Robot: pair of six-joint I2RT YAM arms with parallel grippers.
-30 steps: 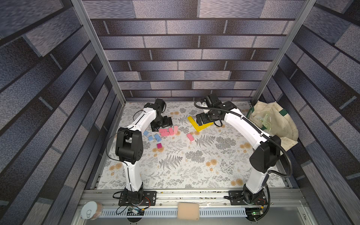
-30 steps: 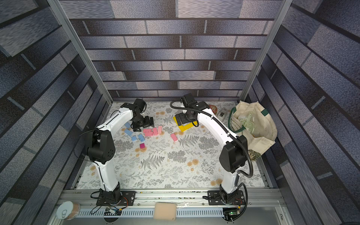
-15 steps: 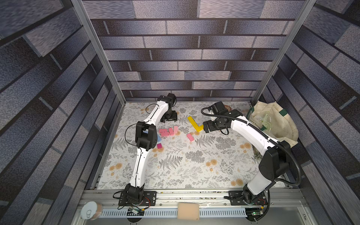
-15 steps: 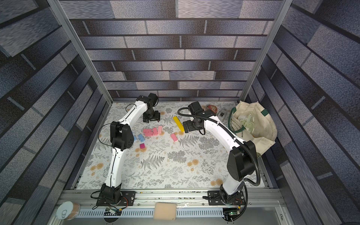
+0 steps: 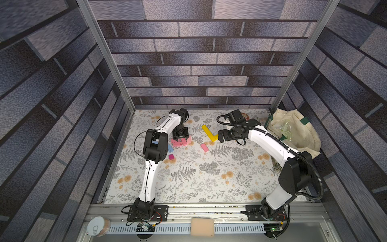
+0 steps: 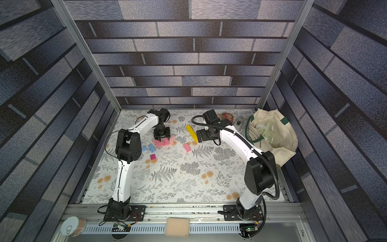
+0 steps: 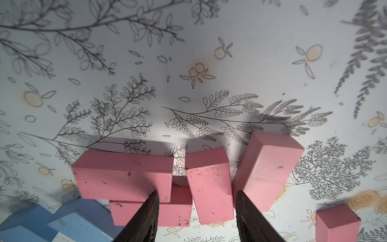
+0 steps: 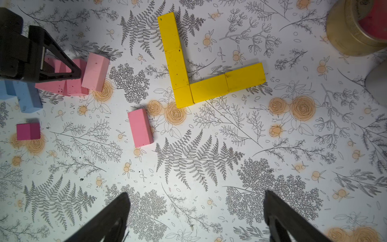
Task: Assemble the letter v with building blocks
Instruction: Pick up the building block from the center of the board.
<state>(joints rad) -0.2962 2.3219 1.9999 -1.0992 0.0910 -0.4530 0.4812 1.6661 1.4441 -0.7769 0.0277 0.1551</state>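
Note:
Yellow bricks [image 8: 178, 62] lie flat in a V-like angle at the back middle, also seen in both top views [image 5: 207, 131] [image 6: 191, 132]. To their left sits a cluster of pink bricks [image 5: 180, 143] [image 6: 164, 143]. My left gripper [image 7: 196, 191] [image 5: 181, 138] is down over this cluster and open. Its jaws straddle the middle pink brick [image 7: 209, 188], with a gap on one side. A lone pink brick [image 8: 139, 127], a magenta cube [image 8: 28, 131] and blue bricks [image 8: 27, 96] lie nearby. My right gripper [image 8: 196, 192] [image 5: 219, 138] hovers wide open beside the yellow bricks, holding nothing.
A round red-and-gold tin [image 6: 227, 117] and a small white-grey box [image 6: 238, 122] stand at the back right. A canvas bag [image 5: 293, 134] fills the right side. A sponge [image 5: 202, 227] and a can [image 5: 98, 226] rest on the front rail.
The left arm has swung and its gripper has come onto the pink cluster with the jaws narrowing. The right gripper has drawn slightly toward the front, still wide open.

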